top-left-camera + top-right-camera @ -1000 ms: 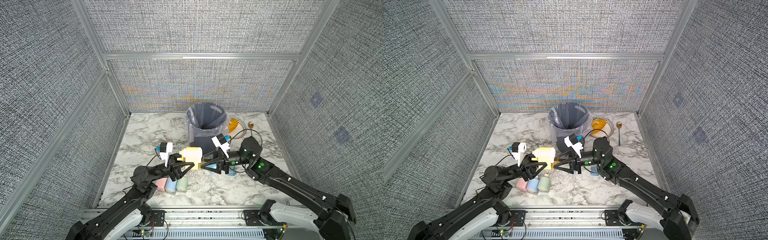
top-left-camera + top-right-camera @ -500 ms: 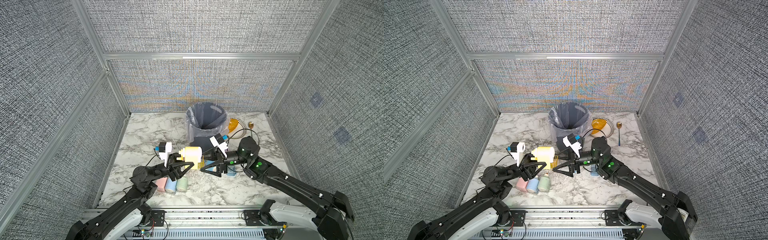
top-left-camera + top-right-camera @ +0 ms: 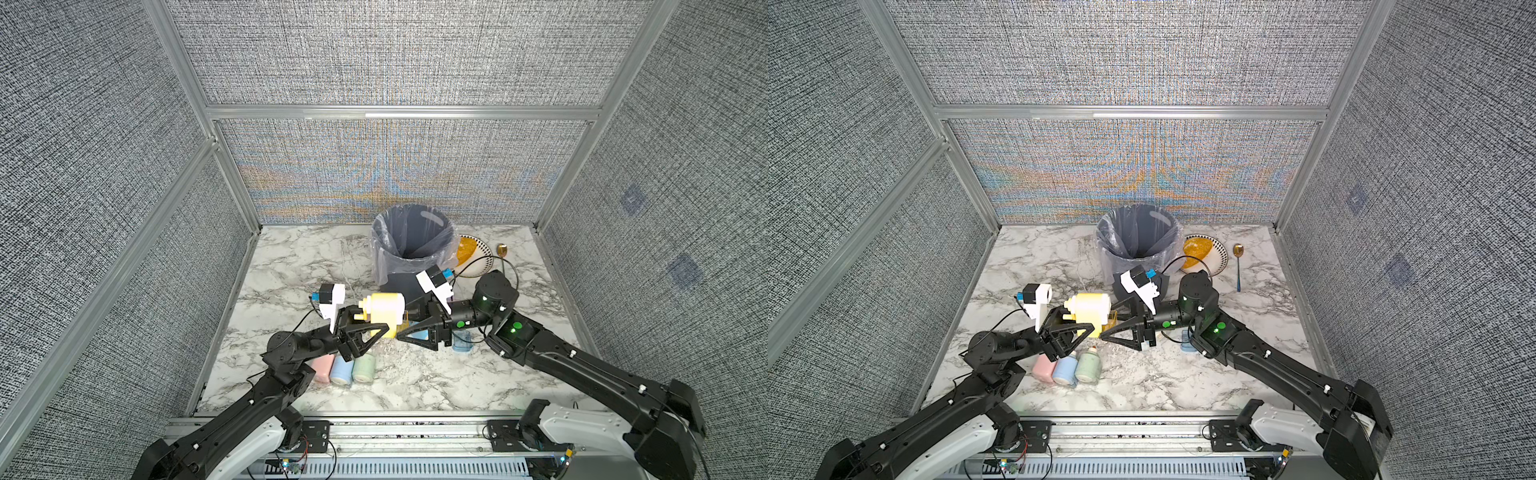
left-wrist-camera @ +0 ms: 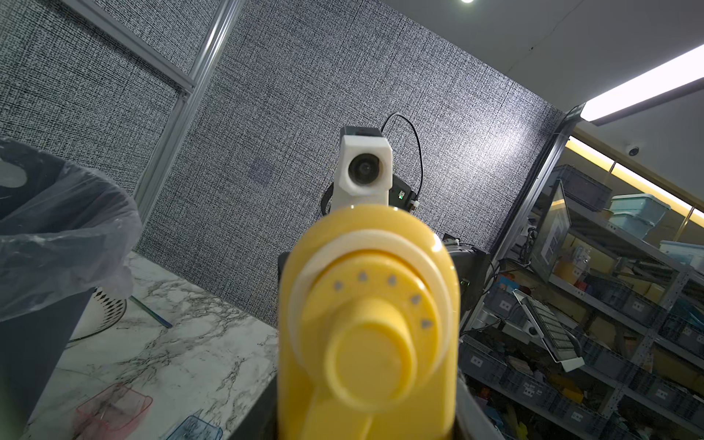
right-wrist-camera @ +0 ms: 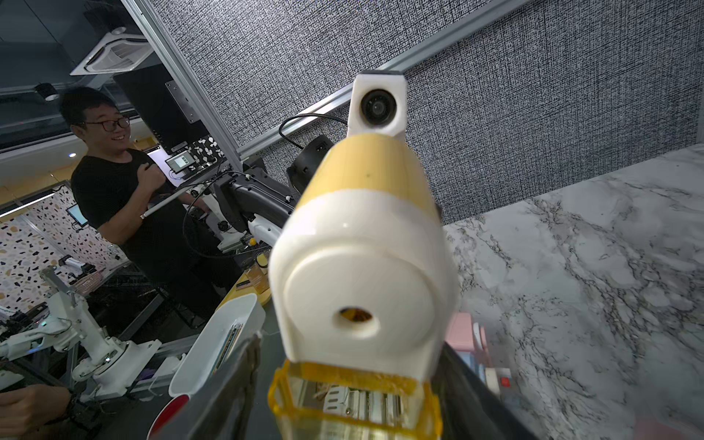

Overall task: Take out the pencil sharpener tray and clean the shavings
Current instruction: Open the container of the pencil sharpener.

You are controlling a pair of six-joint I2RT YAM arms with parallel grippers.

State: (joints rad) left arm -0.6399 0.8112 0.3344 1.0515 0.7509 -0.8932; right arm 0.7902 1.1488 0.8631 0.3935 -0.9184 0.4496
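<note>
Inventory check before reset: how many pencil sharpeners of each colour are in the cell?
Yellow sharpener: 1
Pink sharpener: 1
Blue sharpener: 1
Green sharpener: 1
Total: 4

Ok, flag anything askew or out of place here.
The yellow sharpener is held aloft by the left gripper, its clear yellow tray sticking partway out. A pink tray and a blue tray lie loose on the tabletop.
</note>
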